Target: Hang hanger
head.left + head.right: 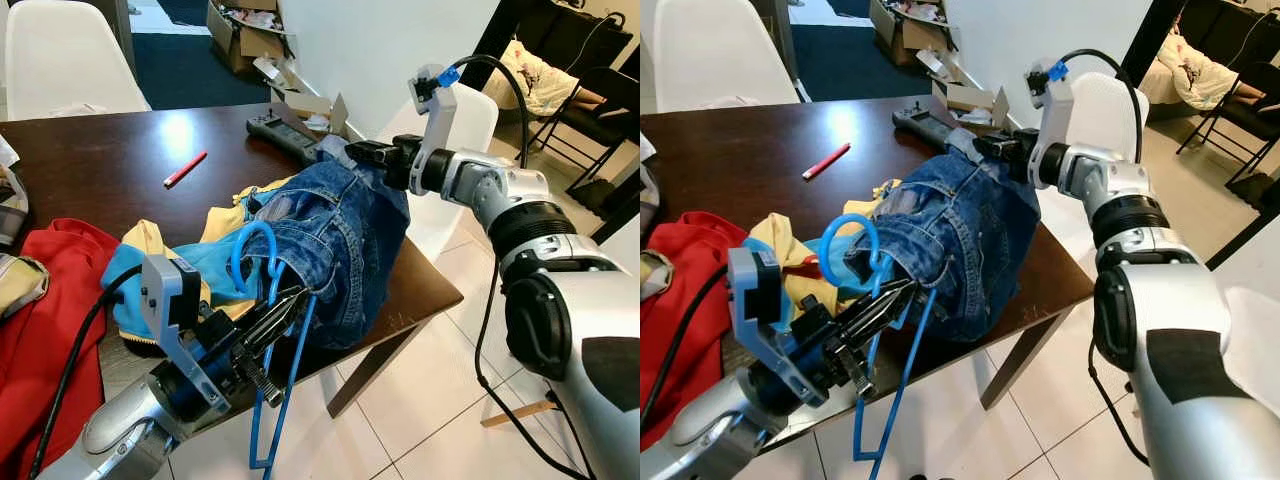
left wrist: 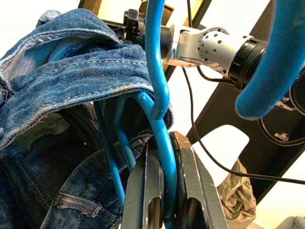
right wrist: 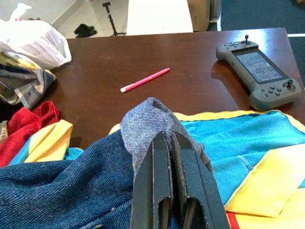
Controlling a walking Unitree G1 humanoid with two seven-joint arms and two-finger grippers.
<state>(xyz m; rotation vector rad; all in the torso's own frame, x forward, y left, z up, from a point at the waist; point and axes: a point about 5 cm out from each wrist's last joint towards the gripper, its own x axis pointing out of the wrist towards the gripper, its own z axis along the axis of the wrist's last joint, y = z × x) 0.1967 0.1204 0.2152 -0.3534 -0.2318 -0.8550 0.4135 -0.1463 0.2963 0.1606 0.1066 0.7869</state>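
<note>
A bright blue plastic hanger (image 1: pixel 262 300) sits partly inside a pair of blue denim jeans (image 1: pixel 335 235) draped over the dark table's right edge. My left gripper (image 1: pixel 285 312) is shut on the hanger's neck below the hook (image 2: pixel 162 143), and the hanger's lower bars hang down past the table edge (image 1: pixel 272 420). My right gripper (image 1: pixel 350 152) is shut on the far upper end of the jeans (image 3: pixel 150 119), holding the denim up above the table.
On the dark wooden table (image 1: pixel 100 160) lie a red pen (image 1: pixel 185 169), a grey handheld game console (image 3: pixel 259 71), a blue and yellow cloth (image 1: pixel 160 260) and red clothing (image 1: pixel 50 300). White chairs (image 1: pixel 65 55) stand behind and right of it. Cardboard boxes (image 1: pixel 245 35) sit on the floor beyond.
</note>
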